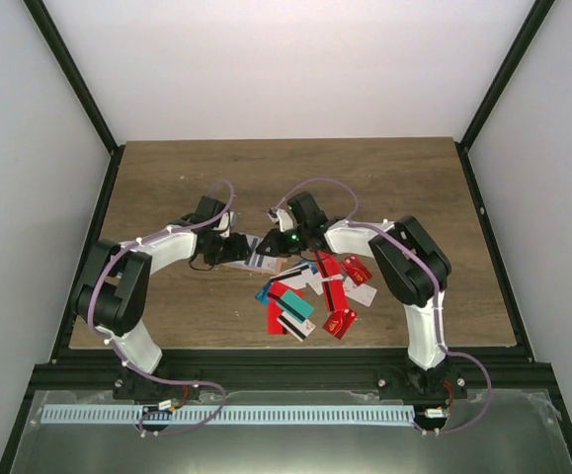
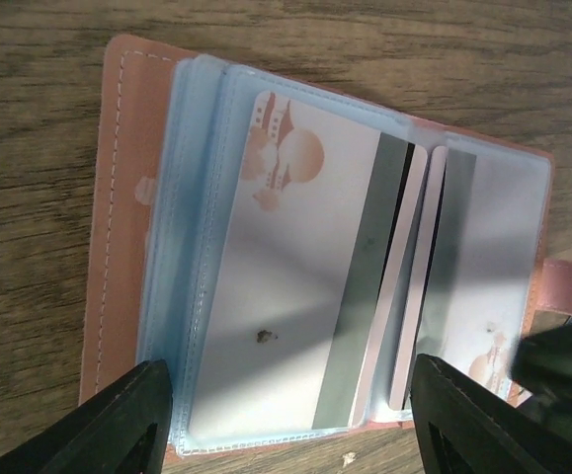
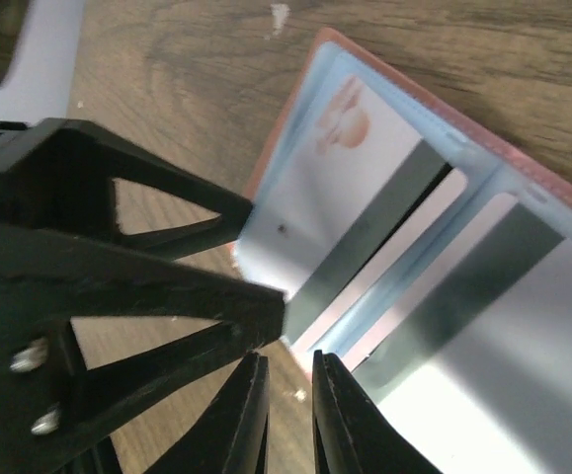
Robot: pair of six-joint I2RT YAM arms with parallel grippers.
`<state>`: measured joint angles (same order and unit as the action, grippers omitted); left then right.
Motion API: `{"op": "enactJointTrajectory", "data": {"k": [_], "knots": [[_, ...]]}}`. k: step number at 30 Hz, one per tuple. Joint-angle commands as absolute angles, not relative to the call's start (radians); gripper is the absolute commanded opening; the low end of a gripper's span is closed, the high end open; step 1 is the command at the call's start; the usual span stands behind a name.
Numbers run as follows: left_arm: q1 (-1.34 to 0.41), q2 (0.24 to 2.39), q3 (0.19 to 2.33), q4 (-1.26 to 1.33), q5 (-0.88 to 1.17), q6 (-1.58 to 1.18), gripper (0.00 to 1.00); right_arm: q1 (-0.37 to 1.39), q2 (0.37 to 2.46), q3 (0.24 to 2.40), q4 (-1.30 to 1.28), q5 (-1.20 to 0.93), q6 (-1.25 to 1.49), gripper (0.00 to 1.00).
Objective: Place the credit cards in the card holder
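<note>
The salmon-brown card holder [image 1: 266, 263] lies open on the table between my two grippers. In the left wrist view its leather edge [image 2: 118, 197] frames clear sleeves that hold a white card with a grey stripe [image 2: 286, 296] and a second card [image 2: 419, 286]. My left gripper [image 2: 290, 425] is open, its fingers straddling the holder's near edge. My right gripper [image 3: 287, 360] is nearly shut with nothing between its fingers, at the corner of the holder [image 3: 295, 109], right beside the left gripper's finger [image 3: 167, 286]. Loose credit cards [image 1: 315, 296], mostly red, lie to the right.
The loose pile holds red cards [image 1: 340, 321], a teal card [image 1: 298, 304] and a white card [image 1: 362, 293], in front of the right arm's elbow [image 1: 409, 262]. Both grippers [image 1: 238, 249] [image 1: 274, 241] crowd close together over the holder. The wooden table [image 1: 167, 178] has dark frame rails.
</note>
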<state>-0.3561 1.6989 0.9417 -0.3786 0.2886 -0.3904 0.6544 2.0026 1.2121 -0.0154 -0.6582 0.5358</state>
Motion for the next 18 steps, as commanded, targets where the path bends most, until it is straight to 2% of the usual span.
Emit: {"op": "enactJointTrajectory", "data": {"k": [1,5,18], "knots": [[-0.347,1.729,0.917,-0.341,0.332,-0.397,0.67,0.663,2.079,1.268,-0.033,-0.632,0.518,0.14],[-0.348,1.733,0.909,-0.310,0.372,-0.399,0.65,0.664,2.120,1.259,-0.030,-0.619,0.518,0.11],[-0.349,1.653,0.896,-0.255,0.426,-0.391,0.54,0.665,2.092,1.208,-0.025,-0.596,0.526,0.09]]}}
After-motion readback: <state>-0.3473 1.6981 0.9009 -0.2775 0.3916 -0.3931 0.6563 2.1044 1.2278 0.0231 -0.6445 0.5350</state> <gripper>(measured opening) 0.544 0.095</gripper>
